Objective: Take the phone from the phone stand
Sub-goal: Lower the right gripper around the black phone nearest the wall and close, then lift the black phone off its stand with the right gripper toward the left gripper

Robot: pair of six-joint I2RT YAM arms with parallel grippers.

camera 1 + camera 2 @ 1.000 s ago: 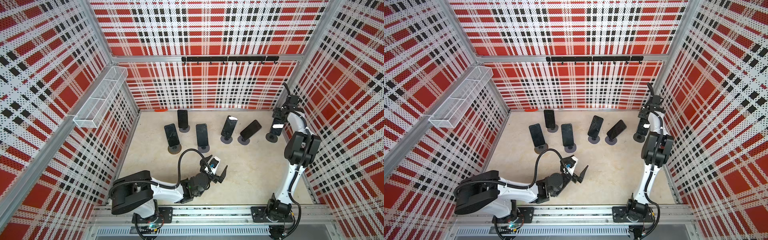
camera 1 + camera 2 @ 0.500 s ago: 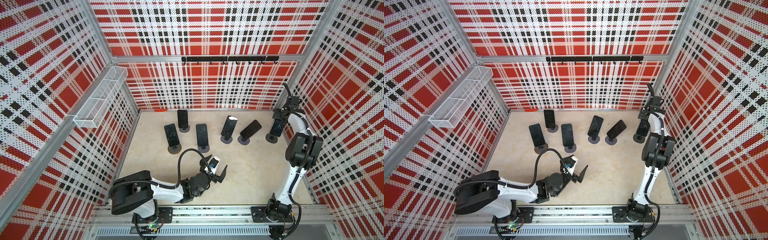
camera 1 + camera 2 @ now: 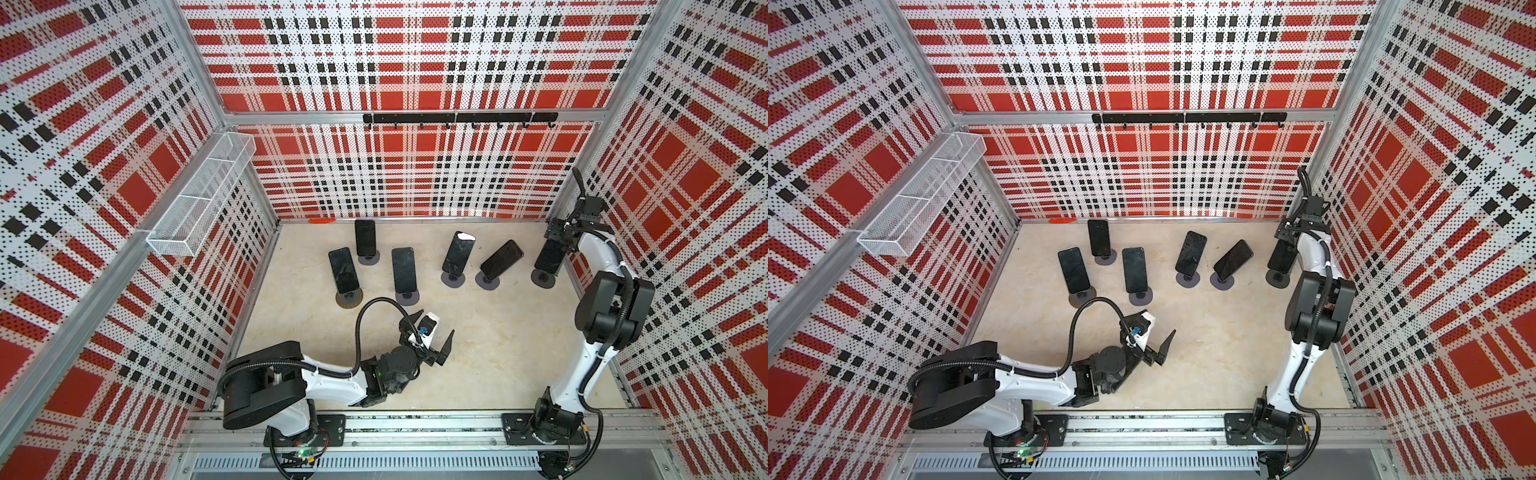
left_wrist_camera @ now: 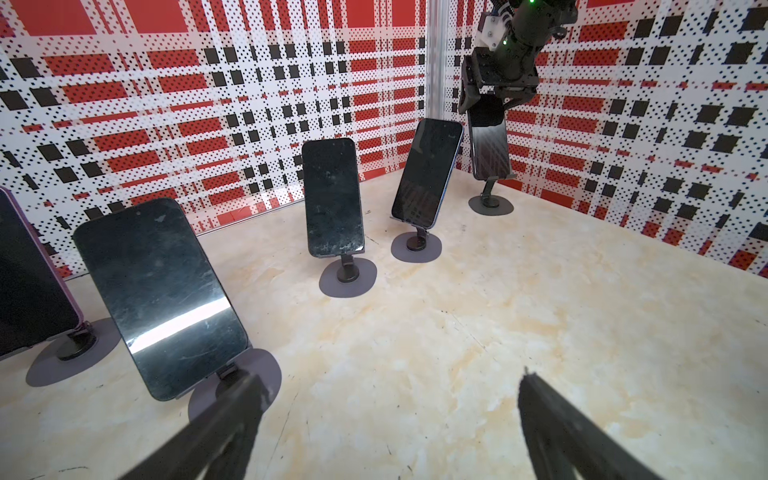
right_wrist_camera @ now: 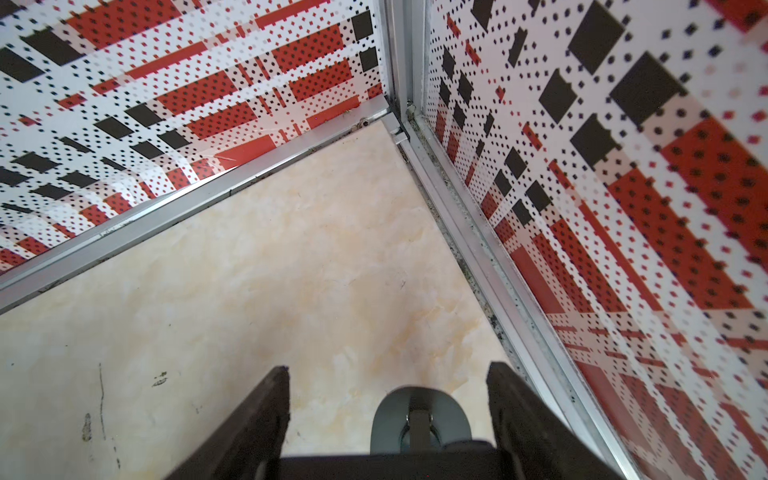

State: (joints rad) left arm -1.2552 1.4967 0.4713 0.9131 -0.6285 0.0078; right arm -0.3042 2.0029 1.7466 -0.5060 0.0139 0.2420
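Observation:
A dark phone [image 3: 547,259] [image 3: 1280,257] stands in the far right corner on a grey phone stand [image 3: 543,278] [image 3: 1277,278] with a round base. My right gripper [image 3: 561,239] [image 3: 1287,239] is shut on the phone's top end. In the left wrist view the phone [image 4: 490,149] hangs below that gripper [image 4: 486,104], and its lower edge meets the cradle of the stand [image 4: 490,205]. The right wrist view shows the fingers [image 5: 257,415] either side of the phone's top edge [image 5: 386,467], above the stand base [image 5: 419,415]. My left gripper [image 3: 430,328] [image 4: 388,376] is open and empty near the front.
Several other dark phones [image 3: 458,252] [image 4: 160,291] lean on round-based stands across the back half of the floor. The right side wall [image 5: 582,208] and back wall rail run close to the gripped phone. A wire basket [image 3: 199,199] hangs on the left wall.
The right gripper has shifted slightly away from the back wall with the phone's top end in it. The left arm has not moved.

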